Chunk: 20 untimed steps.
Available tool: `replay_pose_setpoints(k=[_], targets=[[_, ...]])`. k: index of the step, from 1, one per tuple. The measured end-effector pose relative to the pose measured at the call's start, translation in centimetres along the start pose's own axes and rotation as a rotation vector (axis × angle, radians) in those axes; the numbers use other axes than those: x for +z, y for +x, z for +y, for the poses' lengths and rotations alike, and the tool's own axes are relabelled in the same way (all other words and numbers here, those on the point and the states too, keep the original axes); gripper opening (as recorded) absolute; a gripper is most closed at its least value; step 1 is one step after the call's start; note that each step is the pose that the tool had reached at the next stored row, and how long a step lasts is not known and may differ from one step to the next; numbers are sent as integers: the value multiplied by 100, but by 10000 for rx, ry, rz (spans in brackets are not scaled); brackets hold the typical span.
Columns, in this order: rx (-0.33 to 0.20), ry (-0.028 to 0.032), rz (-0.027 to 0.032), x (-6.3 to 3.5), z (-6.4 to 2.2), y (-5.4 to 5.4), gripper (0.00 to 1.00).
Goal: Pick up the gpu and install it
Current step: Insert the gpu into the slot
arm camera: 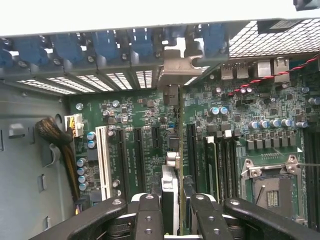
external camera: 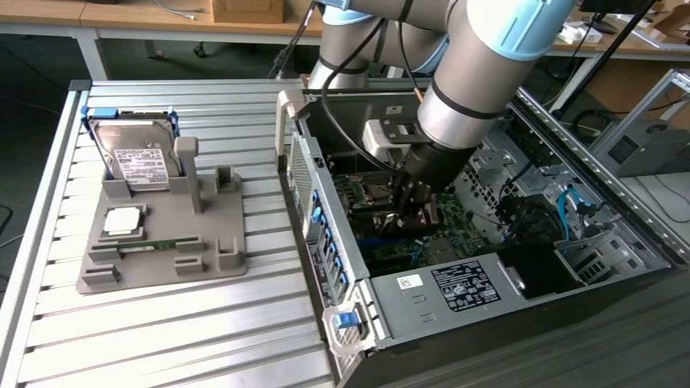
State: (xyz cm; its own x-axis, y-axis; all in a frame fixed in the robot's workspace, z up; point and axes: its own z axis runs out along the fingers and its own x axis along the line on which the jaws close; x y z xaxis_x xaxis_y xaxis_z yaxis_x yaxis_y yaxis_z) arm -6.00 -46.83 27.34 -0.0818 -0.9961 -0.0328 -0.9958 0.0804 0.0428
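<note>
The tool (arm camera: 175, 216) is clamping the gpu (arm camera: 172, 150) between its jaws, narrowed on the thin card. The gpu is standing edge-on over the motherboard (arm camera: 235, 110), running along its expansion slots (arm camera: 137, 150), its silver bracket (arm camera: 176, 67) meeting the motherboard's rear edge; whether it is touching a slot is unclear.

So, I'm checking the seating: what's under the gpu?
The motherboard, with black slots either side of the gpu, which the gripper holds edge-on. The slot straight beneath is covered by the card, so seating cannot be judged.
</note>
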Motion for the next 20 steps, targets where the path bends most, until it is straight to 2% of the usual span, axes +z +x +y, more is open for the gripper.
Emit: replay_pose_setpoints(k=[20], targets=[[9,0,1,42,73,9,27]])
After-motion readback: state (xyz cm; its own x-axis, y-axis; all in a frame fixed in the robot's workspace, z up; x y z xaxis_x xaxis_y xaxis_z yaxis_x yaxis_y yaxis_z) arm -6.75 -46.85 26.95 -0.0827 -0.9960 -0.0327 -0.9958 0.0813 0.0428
